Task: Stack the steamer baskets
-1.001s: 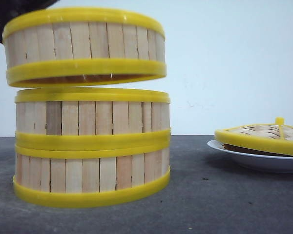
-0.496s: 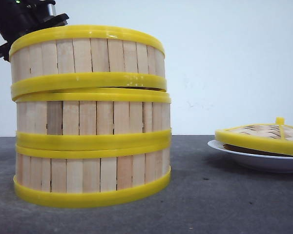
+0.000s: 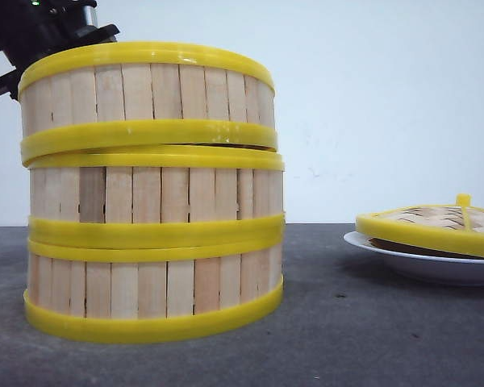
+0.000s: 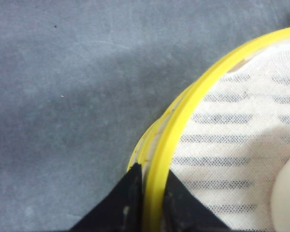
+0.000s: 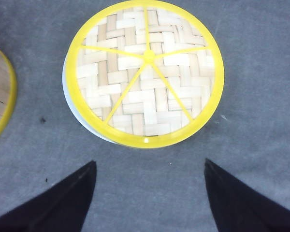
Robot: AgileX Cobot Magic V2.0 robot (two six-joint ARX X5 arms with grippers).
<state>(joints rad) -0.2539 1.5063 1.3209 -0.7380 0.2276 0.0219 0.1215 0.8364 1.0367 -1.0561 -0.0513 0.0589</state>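
My left gripper [image 4: 152, 193], pinching the top steamer basket [image 3: 145, 93] by its rim, has lowered it onto the stack, slightly tilted, release pending.

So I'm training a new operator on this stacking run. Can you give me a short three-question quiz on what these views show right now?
1. True or false: the top steamer basket sits perfectly level on the middle steamer basket.
2. What is the left end effector closed on?
A. the woven lid
B. the top basket's yellow rim
C. the white plate
3. Fill in: the woven lid rests on the ____.

Key:
1. False. A gap shows under its right side, so it sits slightly tilted.
2. B. One finger is on each side of the rim.
3. White plate. The right end effector hangs open above it, holding nothing.
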